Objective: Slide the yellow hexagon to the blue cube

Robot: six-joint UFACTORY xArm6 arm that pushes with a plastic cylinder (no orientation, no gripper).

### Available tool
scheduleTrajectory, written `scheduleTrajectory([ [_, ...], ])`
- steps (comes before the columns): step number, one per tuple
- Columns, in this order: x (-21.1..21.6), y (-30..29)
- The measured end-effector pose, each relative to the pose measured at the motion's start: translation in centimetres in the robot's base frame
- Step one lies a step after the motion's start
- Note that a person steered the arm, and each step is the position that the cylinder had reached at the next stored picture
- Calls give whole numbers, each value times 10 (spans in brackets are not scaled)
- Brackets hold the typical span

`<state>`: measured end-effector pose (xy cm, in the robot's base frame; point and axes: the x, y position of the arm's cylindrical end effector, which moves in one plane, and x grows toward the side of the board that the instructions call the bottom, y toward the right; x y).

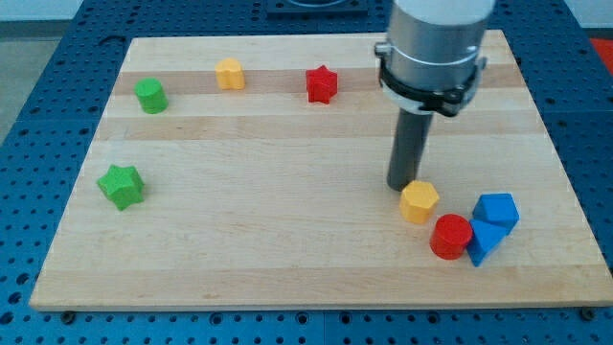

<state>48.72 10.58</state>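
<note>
The yellow hexagon point(420, 201) lies at the view's lower right on the wooden board point(287, 249). The blue cube point(496, 210) sits to its right, with a gap between them. A red cylinder point(450, 236) lies below and between them, and a blue triangular block point(484, 241) touches the red cylinder's right side just under the cube. My tip point(401, 185) rests on the board at the hexagon's upper left edge, touching or almost touching it.
A yellow block point(229, 73), a red star point(322, 83) and a green cylinder-like block point(150, 95) lie along the view's top. A green star point(121, 185) lies at the left. The arm's grey body point(433, 48) hangs over the upper right.
</note>
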Motion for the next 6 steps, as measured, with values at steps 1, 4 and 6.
scheduleTrajectory([
  [1,6,16],
  [4,13,-39],
  [6,21,6],
])
